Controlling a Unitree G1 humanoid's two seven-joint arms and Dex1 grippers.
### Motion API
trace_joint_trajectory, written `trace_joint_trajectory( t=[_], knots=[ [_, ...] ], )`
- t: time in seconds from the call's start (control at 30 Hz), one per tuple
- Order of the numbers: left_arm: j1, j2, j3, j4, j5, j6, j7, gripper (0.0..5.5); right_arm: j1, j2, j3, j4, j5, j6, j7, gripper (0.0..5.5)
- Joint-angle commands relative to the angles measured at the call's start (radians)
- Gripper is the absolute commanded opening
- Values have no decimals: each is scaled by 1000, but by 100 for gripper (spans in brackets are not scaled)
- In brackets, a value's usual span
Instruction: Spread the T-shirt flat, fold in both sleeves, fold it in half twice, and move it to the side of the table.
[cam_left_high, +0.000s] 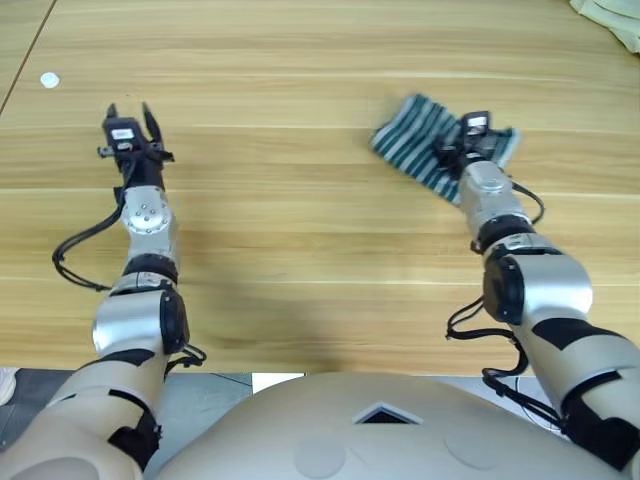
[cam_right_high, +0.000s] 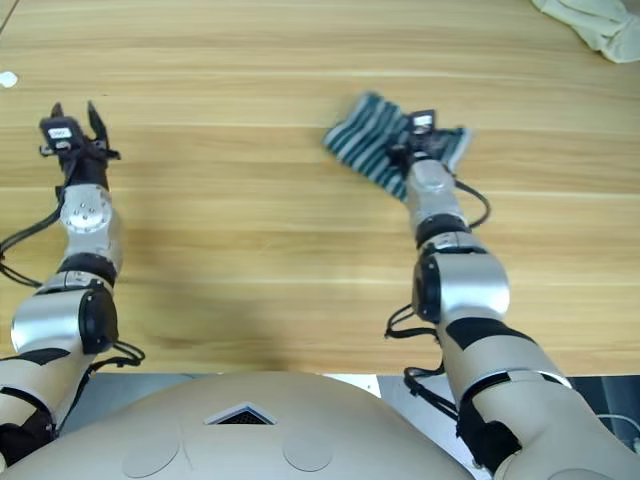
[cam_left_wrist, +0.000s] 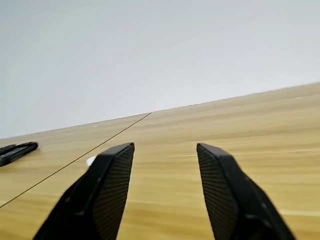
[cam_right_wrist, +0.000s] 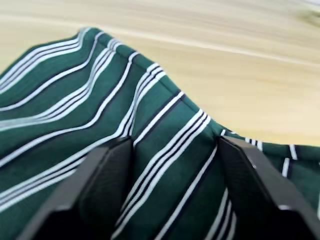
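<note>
The folded T-shirt (cam_left_high: 425, 140) lies on the bench's (cam_left_high: 300, 230) right half. Our right end effector (cam_right_wrist: 172, 150) sits on it, fingers spread, which we judge is for sliding it aside. Our left end effector (cam_left_wrist: 165, 150) hangs open, idle.

A light wood-grain worktop (cam_left_high: 300, 250) spans the scene, and a thin dark seam (cam_left_high: 28, 52) cuts across its far left corner. A small white disc (cam_left_high: 49, 80) lies just beside that seam. A pale crumpled cloth (cam_right_high: 590, 22) sits at the far right corner. In the left wrist view a black object (cam_left_wrist: 17, 151) lies on the wood, with a plain pale wall (cam_left_wrist: 150, 50) behind.
</note>
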Motion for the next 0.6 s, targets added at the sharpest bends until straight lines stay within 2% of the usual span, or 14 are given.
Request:
trace_joint_trajectory(
  t=[0.03, 0.17, 0.3, 0.37, 0.47, 0.53, 0.6],
  knots=[
    [88, -128, 0, -32, -33, 6, -45, 233, 117, -131, -211, 37, 147, 68, -269, 302],
    [120, -263, -4, -55, -78, -8, -126, 233, 206, -196, -299, 34, 185, 44, -364, 302],
    [141, -286, 10, -64, -81, -10, -143, 233, 248, -210, -345, 21, 194, -10, -378, 302],
    [144, -288, 16, -70, -89, -8, -171, 233, 247, -211, -340, -5, 177, -124, -341, 302],
    [123, -278, -2, -82, -46, -38, -148, 233, 205, -165, -245, -90, 71, -371, -368, 302],
    [80, -278, -22, -68, -4, -41, -105, 233, 189, -91, -125, -181, -54, -542, -384, 302],
    [20, -279, -52, -25, 53, -16, -42, 233, 176, 3, 15, -231, -173, -622, -343, 302]
  ],
)
